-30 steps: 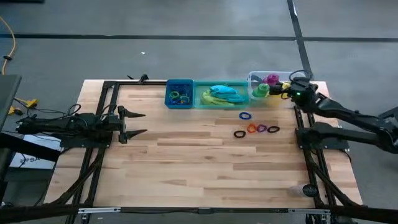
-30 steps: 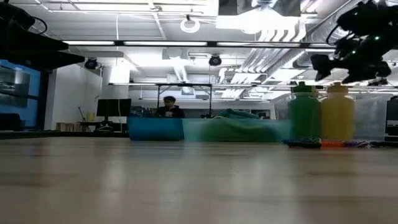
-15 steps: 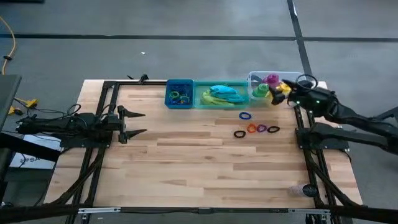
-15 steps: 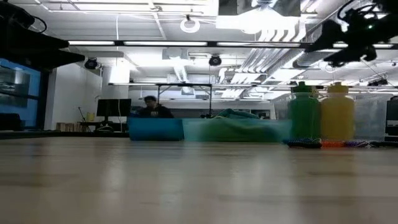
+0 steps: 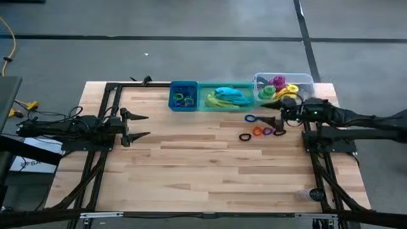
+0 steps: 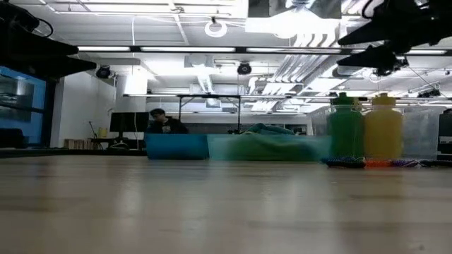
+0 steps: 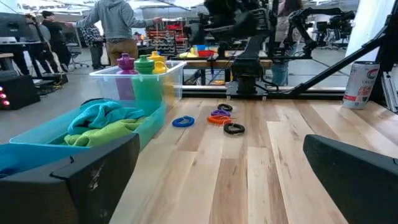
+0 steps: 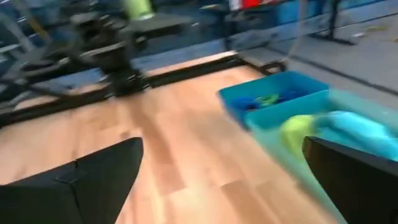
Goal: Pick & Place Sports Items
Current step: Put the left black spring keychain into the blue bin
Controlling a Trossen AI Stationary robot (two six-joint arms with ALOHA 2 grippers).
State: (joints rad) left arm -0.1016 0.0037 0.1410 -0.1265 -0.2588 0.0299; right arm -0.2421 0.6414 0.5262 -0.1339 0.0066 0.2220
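High view: the right gripper (image 5: 272,121) was positioned over the loose rings (image 5: 262,131) on the table (image 5: 210,172), its jaws spread wide and holding nothing, apparently staged for a pick. 3 bottles (image 5: 275,88) were stood in the clear bin (image 5: 304,79); both cloths (image 5: 227,97) were laid in the green bin (image 5: 205,102). The left gripper (image 5: 141,126) was parked at the table's left, likewise wide open and empty.
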